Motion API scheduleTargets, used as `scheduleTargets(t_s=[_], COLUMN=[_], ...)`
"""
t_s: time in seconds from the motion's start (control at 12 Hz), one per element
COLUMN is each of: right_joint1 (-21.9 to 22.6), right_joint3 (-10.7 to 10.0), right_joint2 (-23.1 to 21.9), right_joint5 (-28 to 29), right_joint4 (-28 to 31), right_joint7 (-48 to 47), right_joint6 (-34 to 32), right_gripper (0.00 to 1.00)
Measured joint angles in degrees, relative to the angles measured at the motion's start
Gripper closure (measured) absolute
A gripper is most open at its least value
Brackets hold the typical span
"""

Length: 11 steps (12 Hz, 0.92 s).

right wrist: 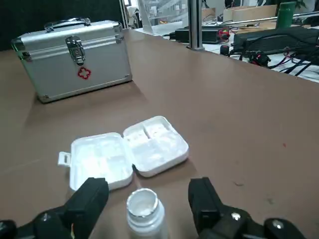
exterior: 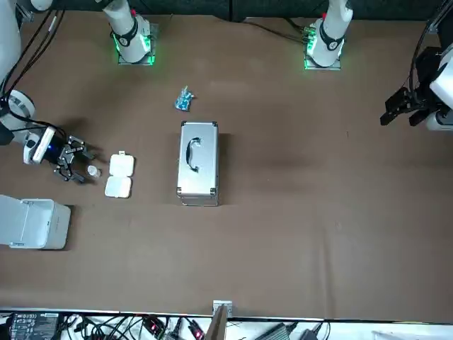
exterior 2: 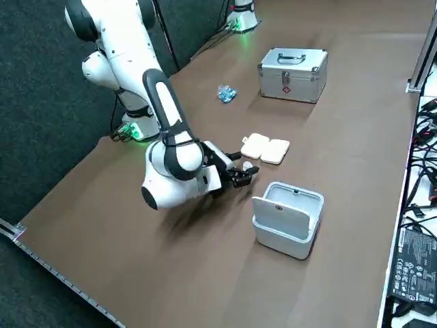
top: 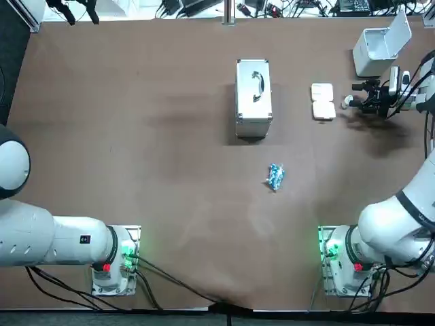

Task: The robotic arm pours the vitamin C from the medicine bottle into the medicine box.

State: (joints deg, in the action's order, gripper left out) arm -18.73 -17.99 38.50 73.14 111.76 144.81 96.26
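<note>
The medicine bottle is a small white plastic bottle. It stands upright on the table, at the right side of the top view, just beside the medicine box. The box lies open and flat, and its two white halves show the small compartments. The end effector of the right arm is low over the table with its fingers wide open. One finger is on each side of the bottle, with a gap on both sides, so it has hold of nothing at this moment.

I judge that the bottle is light and stiff, and that its smooth round wall can be slippery between the pads. Because it is narrow and light, it can tip over easily if one finger touches it before the other. The best place to hold seems to be the middle of the body, below the neck, with the bottle centred between the fingers. A hold too high may let it swing when it is tilted for pouring.

I cannot tell for sure whether the cap is on or off. If the bottle is open, the tablets can fall out early, so it should be kept upright until its mouth is over a compartment. The box looks light too, and may slide if it is bumped.
</note>
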Motion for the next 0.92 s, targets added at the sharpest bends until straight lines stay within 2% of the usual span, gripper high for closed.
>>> scheduleTargets(t_s=[0.75,0.92], right_joint1=[-0.07,-0.28], right_joint3=[0.21,0.21], right_joint2=[3.67,3.97], right_joint5=[3.12,5.18], right_joint4=[-1.12,-1.23], right_joint7=[3.91,6.25], right_joint6=[-0.8,-3.53], right_gripper=[0.0,0.0])
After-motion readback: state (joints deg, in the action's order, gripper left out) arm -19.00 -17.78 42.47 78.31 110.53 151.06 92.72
